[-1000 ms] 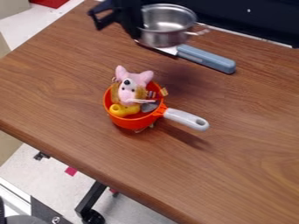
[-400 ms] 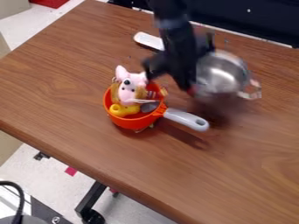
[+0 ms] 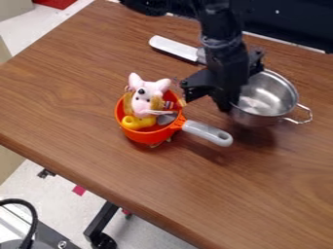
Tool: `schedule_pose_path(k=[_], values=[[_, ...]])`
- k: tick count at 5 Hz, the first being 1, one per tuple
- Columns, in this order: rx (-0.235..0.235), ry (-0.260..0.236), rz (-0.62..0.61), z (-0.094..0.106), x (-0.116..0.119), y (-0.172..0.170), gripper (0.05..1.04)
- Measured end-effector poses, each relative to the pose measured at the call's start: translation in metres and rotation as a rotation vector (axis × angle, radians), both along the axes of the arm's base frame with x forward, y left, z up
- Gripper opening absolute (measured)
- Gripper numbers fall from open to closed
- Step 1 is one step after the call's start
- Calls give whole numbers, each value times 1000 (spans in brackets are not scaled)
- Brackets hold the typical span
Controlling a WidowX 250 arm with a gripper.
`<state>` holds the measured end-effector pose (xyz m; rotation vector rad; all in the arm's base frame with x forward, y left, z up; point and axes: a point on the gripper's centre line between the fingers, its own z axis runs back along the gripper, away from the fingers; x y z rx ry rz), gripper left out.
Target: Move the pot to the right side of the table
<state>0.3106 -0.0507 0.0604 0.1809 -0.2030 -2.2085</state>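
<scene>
Holds the steel pot (image 3: 265, 97) above the table (image 3: 273, 194), nearer the far edge than the near one, pinching the pot's side between the fingers of the black gripper (image 3: 226, 103), right of the orange saucepan (image 3: 144, 136) containing a plush toy (image 3: 148, 93).

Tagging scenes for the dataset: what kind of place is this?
Probably a lab or workshop set up for robot trials: a black robot arm over a wood-grain table with toy-filled orange pan.

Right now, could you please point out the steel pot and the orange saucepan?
Steel pot (image 3: 265, 100), camera view: on its inner surface.
Orange saucepan (image 3: 147, 137), camera view: on its outer wall.
</scene>
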Motion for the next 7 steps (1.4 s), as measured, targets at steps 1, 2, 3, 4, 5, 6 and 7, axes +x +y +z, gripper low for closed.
schedule_pose_path(k=[1,2,3,4,5,6,7], values=[[19,-4,13,-5,2,-4,56],[33,28,34,-13,8,-5,56],[46,32,51,-16,13,-7,56],[59,48,63,-16,14,-7,56],[73,68,81,-17,11,-5,78],[88,96,103,-17,7,-1,228],[100,146,116,-18,0,5,474]])
